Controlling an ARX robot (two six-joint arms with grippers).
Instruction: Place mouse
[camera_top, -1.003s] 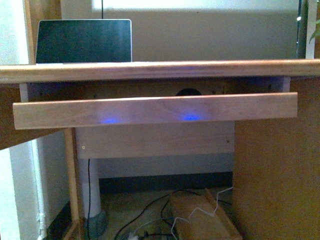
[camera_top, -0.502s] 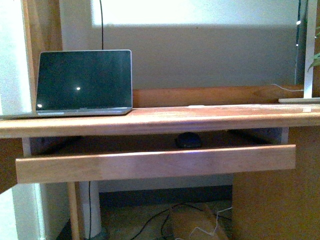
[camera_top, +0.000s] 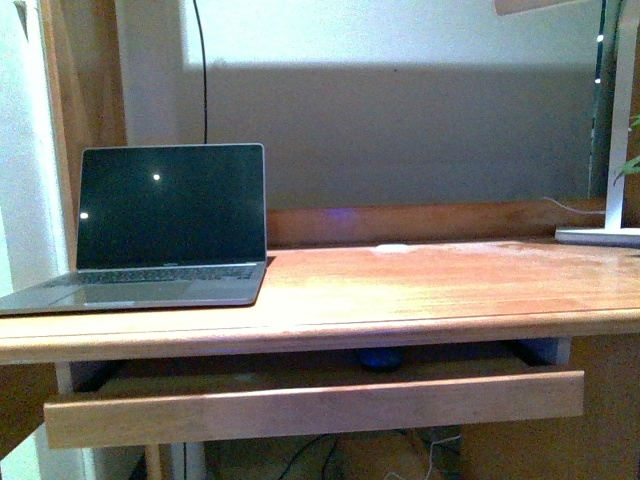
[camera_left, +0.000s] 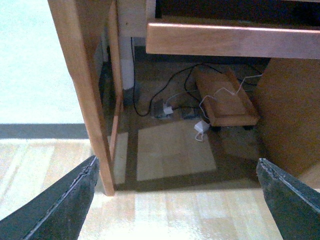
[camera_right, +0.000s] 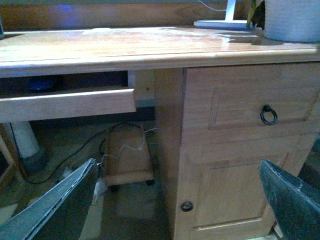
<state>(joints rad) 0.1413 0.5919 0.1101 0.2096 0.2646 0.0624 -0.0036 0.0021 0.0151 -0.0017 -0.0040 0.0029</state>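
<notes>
Raised since the earlier frames, the front view now takes in the desk (camera_top: 450, 290) top, with the mouse (camera_top: 381, 358) seen low at centre in the tray (camera_top: 300, 405) beneath, while the left gripper (camera_left: 176, 160) and right gripper (camera_right: 176, 162) are spread and empty, so pickup is judged not yet begun.

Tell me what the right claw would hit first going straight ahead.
Probably the cabinet, near its edge beside the tray. Nothing nearer shows ahead of the right claw, though depth is unclear.
</notes>
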